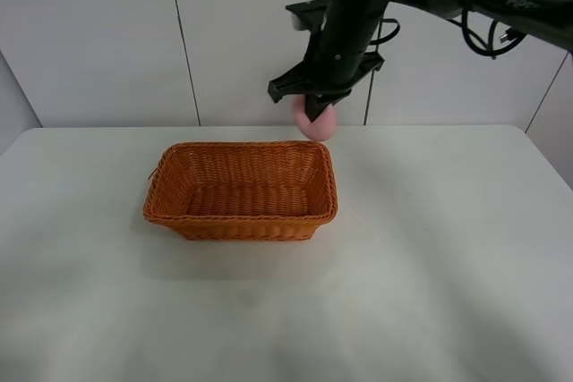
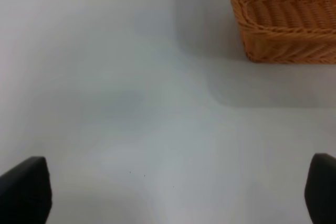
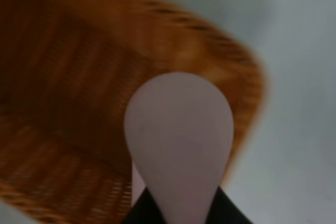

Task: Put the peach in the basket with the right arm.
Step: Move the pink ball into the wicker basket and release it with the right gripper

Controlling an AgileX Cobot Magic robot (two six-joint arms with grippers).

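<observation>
Logged the peach [image 1: 320, 124] pinched fast in the right gripper [image 1: 313, 112], aloft above the far right corner of the basket [image 1: 242, 218], and the left gripper [image 2: 173, 190] splayed wide, empty, over the white table [image 2: 105, 103].

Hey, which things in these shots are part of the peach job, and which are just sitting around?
Part of the job:
- peach, held in the right gripper above the basket's far right corner
- basket

Not part of it:
- left gripper, open over bare table
- white table
</observation>
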